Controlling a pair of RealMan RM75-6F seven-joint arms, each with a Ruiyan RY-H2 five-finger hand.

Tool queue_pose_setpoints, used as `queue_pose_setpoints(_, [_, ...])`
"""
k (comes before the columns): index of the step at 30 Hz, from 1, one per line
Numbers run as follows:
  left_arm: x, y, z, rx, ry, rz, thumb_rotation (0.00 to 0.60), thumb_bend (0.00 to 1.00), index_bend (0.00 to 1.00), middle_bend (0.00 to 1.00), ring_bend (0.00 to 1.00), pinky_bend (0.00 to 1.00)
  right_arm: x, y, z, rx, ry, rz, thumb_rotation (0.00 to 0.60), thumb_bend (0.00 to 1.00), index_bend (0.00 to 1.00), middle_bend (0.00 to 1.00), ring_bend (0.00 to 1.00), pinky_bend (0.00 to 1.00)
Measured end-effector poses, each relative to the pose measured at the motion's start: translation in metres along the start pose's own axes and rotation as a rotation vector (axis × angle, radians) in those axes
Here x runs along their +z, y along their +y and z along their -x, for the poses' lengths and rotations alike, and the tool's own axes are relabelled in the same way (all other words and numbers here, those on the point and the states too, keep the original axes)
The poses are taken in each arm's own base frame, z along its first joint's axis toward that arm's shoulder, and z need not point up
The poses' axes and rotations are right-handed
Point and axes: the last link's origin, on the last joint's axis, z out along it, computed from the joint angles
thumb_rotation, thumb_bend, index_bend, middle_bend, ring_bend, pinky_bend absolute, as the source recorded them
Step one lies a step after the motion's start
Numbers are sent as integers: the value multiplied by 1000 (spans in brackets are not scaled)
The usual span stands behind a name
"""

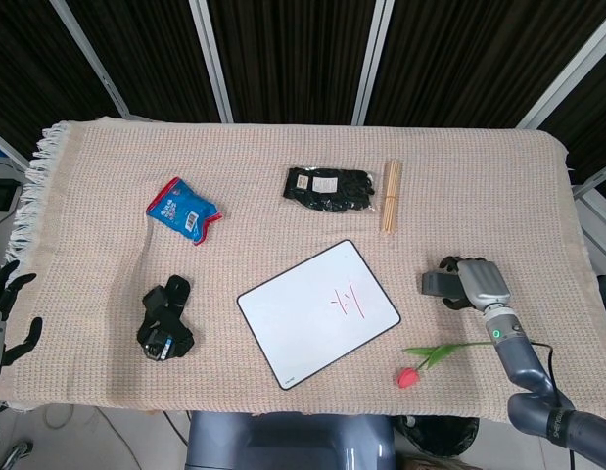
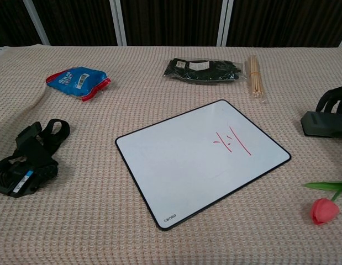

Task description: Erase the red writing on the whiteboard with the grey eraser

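The whiteboard (image 1: 317, 313) (image 2: 201, 157) lies flat in the middle of the cloth, with small red writing (image 1: 346, 301) (image 2: 231, 142) on its right half. To its right the dark grey eraser (image 1: 437, 284) (image 2: 322, 124) rests flat on the cloth. My right hand (image 1: 479, 282) (image 2: 333, 102) lies over the eraser's right end, fingers curled down over its far edge and the thumb on the near side; how firm the hold is does not show. My left hand (image 1: 3, 308) hangs off the table's left edge, fingers spread and holding nothing.
A pink tulip (image 1: 430, 360) (image 2: 325, 207) lies near the front edge below the eraser. Wooden sticks (image 1: 391, 196) and a black packet (image 1: 329, 189) sit behind the board, a blue snack bag (image 1: 182, 209) at back left, a black strap bundle (image 1: 164, 318) at front left.
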Motion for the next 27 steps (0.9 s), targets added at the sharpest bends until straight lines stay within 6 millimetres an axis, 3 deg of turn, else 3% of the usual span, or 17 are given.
queue_pose_setpoints(9, [0,0,0,-1,0,0,600,384,192,37,0,28,2,-2,0,0,8,-6,600,466,434,423,422,337])
queue_pose_setpoints(16, [-1,0,0,-5,-1,0,600,384,192,37,0,28,3,-10,-8,-1,31,-33,600,472,450,435,444,350])
queue_pose_setpoints(20, [-1,1,0,-7,-1,1,600,385,192,37,0,28,4,-20,-14,3,34,-57,600,472,456,437,448,351])
queue_pose_setpoints(27, [-2,1,1,-11,-6,1,600,384,192,37,0,28,9,-55,-18,16,22,-140,600,456,458,439,451,351])
